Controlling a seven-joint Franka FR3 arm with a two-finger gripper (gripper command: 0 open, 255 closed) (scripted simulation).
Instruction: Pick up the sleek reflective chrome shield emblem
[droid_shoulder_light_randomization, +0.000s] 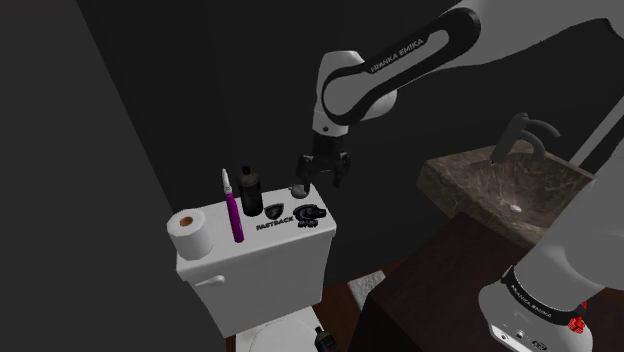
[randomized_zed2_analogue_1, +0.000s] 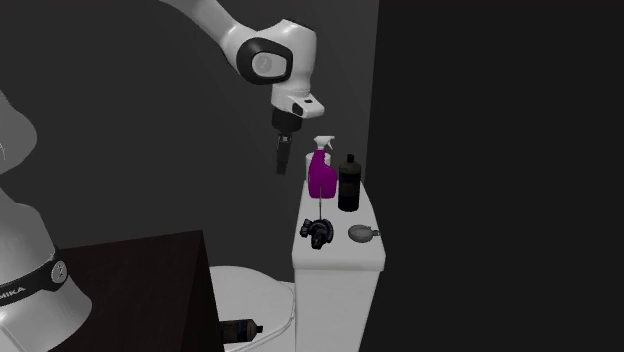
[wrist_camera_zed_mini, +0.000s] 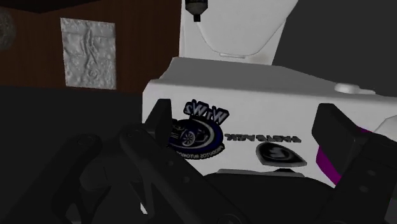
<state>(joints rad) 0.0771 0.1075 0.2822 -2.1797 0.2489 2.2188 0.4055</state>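
Hand (wrist_camera_zed_mini: 245, 121) hung open, fingers apart, nothing held, above toilet tank lid (wrist_camera_zed_mini: 254, 95). Shield emblem (wrist_camera_zed_mini: 278, 153) lay flat below, betw. the fingers, beside car badge (wrist_camera_zed_mini: 194, 130). Prob. thin, stiff, light, slick, so pinch across its side edges.

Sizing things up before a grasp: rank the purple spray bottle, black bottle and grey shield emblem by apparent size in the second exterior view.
1. purple spray bottle, slightly taller
2. black bottle, nearly alike
3. grey shield emblem, clearly smallest
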